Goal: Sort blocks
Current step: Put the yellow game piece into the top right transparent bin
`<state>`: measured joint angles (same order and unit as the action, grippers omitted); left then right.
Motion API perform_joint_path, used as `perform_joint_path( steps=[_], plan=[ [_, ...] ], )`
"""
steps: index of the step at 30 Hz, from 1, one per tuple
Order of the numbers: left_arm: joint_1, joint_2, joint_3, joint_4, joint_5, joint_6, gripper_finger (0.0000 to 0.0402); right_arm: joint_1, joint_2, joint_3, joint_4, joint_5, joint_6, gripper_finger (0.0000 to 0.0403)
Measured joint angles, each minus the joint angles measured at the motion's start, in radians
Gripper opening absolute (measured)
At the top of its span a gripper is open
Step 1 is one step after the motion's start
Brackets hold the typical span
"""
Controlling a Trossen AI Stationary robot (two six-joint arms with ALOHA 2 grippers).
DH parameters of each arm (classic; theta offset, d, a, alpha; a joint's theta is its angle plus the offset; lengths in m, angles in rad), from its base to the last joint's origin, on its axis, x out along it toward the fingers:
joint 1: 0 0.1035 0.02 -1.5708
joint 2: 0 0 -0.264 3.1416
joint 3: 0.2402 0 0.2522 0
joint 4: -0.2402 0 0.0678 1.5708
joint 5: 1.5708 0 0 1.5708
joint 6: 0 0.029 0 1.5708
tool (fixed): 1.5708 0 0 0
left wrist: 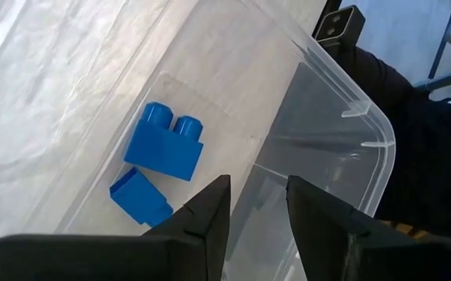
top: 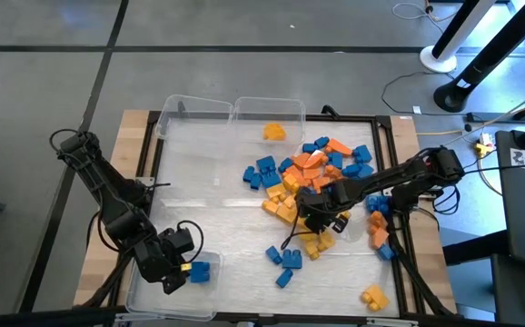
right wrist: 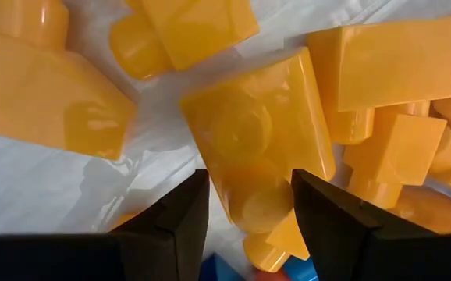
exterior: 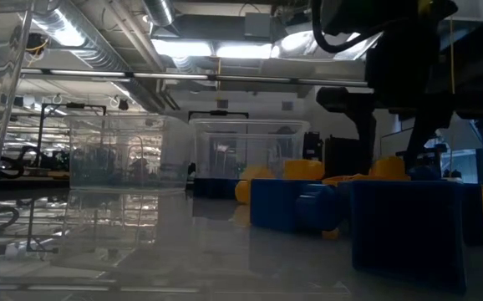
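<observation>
The right gripper (right wrist: 249,211), its jaws narrowly parted astride one yellow block (right wrist: 253,140) in the desk's crowded block pile (top: 321,177), risks nudging touching neighbours on closing, while the left gripper (left wrist: 257,207), jaws apart and empty, hovers over the near-left bin (top: 140,291) holding two blue blocks (left wrist: 163,140).

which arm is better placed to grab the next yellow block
Right. The right claw is down in the pile, fingers open on either side of a yellow block. The left claw is open over the near-left bin holding two blue blocks, away from the pile.
</observation>
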<state>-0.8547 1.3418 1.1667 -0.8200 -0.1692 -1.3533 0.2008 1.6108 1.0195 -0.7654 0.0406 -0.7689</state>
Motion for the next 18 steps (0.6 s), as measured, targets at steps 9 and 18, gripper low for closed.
perform_joint_path(
  steps=[9,18],
  plan=[
    [0.000,0.000,0.000,-0.001,0.000,0.000,0.0116,0.000,0.019,0.001,-0.003,0.000,0.002,0.0132],
    [0.000,0.000,0.000,0.000,-0.012,0.031,0.0116,0.000,0.018,0.003,-0.001,-0.007,0.016,0.0124]
  ],
)
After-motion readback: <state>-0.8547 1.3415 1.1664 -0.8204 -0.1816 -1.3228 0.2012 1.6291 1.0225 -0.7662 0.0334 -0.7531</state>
